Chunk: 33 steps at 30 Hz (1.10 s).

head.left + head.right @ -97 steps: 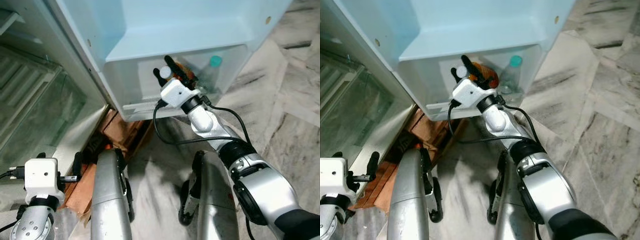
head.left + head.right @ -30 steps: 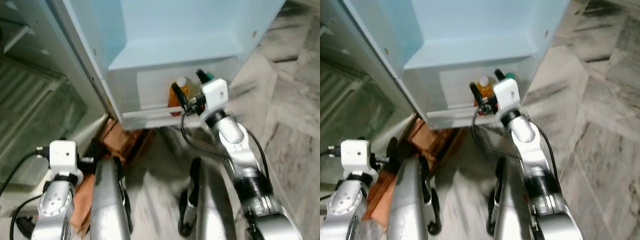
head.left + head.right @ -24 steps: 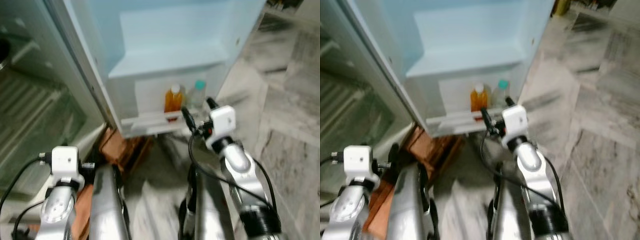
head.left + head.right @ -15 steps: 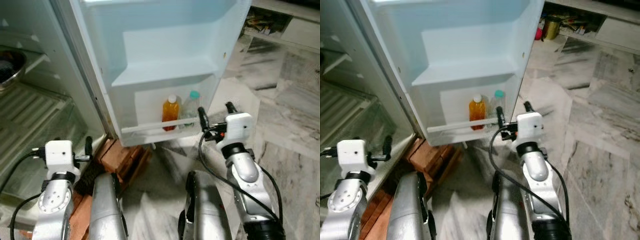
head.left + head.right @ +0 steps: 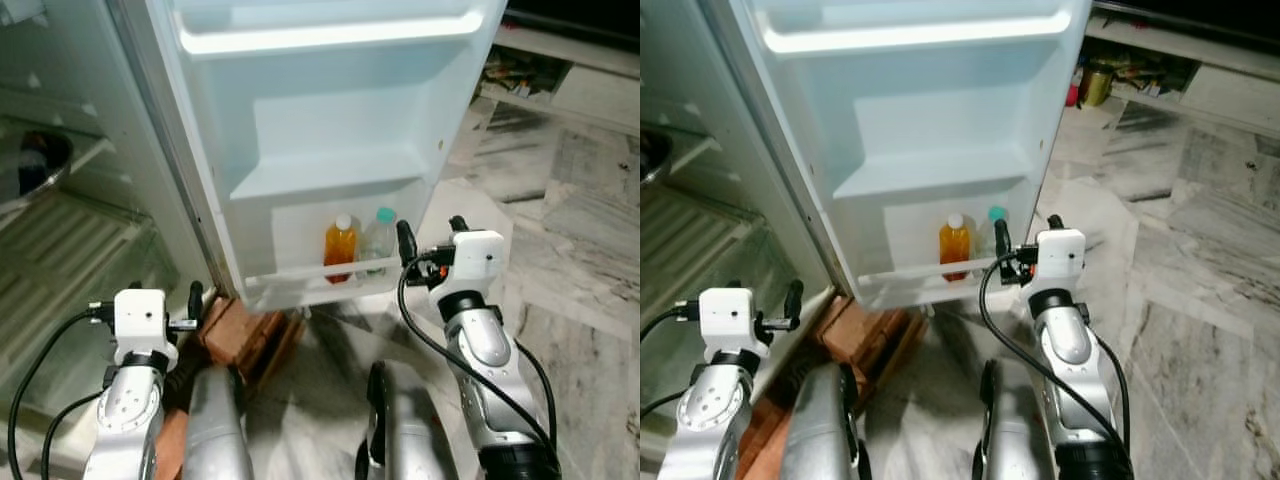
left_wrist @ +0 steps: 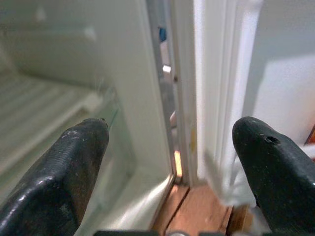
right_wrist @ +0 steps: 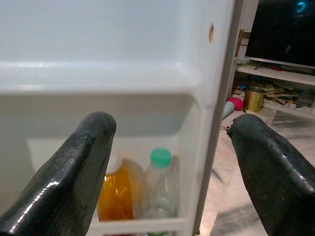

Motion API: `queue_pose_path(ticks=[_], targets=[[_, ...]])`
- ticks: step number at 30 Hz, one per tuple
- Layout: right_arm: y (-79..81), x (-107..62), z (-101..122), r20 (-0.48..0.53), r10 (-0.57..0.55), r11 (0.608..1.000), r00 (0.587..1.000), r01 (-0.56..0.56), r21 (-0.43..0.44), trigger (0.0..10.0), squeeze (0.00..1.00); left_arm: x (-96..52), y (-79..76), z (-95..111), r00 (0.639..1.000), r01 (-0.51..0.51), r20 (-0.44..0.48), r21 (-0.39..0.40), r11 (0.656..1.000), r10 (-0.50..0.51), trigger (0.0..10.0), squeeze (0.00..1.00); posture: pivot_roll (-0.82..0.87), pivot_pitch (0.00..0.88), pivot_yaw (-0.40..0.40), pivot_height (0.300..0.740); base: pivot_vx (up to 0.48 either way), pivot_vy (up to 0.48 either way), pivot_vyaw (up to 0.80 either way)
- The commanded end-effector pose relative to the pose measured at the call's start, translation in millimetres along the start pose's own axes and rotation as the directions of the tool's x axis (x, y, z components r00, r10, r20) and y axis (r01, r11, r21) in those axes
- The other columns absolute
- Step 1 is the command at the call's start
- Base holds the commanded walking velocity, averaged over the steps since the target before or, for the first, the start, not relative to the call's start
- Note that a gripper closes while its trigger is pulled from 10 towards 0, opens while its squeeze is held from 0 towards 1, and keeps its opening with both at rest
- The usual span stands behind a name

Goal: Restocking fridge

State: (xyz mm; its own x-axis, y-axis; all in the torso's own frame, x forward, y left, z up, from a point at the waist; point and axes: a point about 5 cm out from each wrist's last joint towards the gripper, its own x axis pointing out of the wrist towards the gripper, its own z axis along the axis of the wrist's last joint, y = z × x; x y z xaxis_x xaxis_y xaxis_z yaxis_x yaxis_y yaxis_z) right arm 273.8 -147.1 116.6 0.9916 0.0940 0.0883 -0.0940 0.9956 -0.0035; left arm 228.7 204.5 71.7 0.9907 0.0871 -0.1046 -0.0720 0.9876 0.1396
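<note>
Both claws [image 7: 170,162] [image 6: 170,162] spread wide, empty

I am seeing an orange juice bottle [image 5: 340,247] with a white cap beside a clear bottle [image 5: 379,238] capped in teal, both showing against the pale blue-white fridge door [image 5: 330,120]. My fingers [image 7: 74,182] are showing glossy black, the floor [image 5: 590,290] grey-veined marble, the bricks [image 5: 240,335] reddish-brown.

Two bottles in the bottom door shelf [image 5: 310,272]: one orange juice bottle [image 5: 340,247], one clear bottle [image 5: 379,240] with a green cap.
</note>
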Motion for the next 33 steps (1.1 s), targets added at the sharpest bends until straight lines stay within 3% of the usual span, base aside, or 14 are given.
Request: queue_pose_path(ticks=[1,6,14,23,33], targets=[[2.5,2.3,1,-0.001,0.009,1.0,1.0,-0.009,0.006,10.0,0.0,4.1,-0.4,2,1.0,0.023,0.011,0.016,1.0,-0.023,10.0,0.0,0.02,0.0,-0.023,0.65,0.0,0.0,0.0],[-4.2,4.7,1,-0.007,-0.021,0.999,1.0,0.021,0.027,10.0,0.0,11.5,0.9,5,1.0,0.027,0.016,0.024,0.999,-0.027,10.0,0.0,0.01,0.0,-0.015,0.685,0.0,0.0,0.0],[-7.0,-1.0,-6,-0.038,-0.035,0.999,0.999,0.036,0.029,10.0,0.0,10.1,-7.3,0,0.999,0.047,0.001,0.034,0.998,-0.048,10.0,0.0,0.01,0.0,-0.013,0.735,0.0,0.0,0.0],[-7.8,-3.7,-7,-0.058,-0.037,0.999,0.998,0.039,0.029,10.0,0.0,14.7,-14.0,7,0.997,0.068,0.022,0.061,0.996,-0.069,10.0,0.0,0.0,0.0,-0.037,0.74,0.0,0.0,0.0],[-11.3,-9.2,-14,-0.115,-0.042,0.999,0.992,0.045,0.028,10.0,0.0,12.1,-9.7,1,0.999,0.031,-0.007,0.049,0.998,-0.031,10.0,0.0,-0.01,0.039,-0.039,0.74,-0.027,0.0,0.0]])
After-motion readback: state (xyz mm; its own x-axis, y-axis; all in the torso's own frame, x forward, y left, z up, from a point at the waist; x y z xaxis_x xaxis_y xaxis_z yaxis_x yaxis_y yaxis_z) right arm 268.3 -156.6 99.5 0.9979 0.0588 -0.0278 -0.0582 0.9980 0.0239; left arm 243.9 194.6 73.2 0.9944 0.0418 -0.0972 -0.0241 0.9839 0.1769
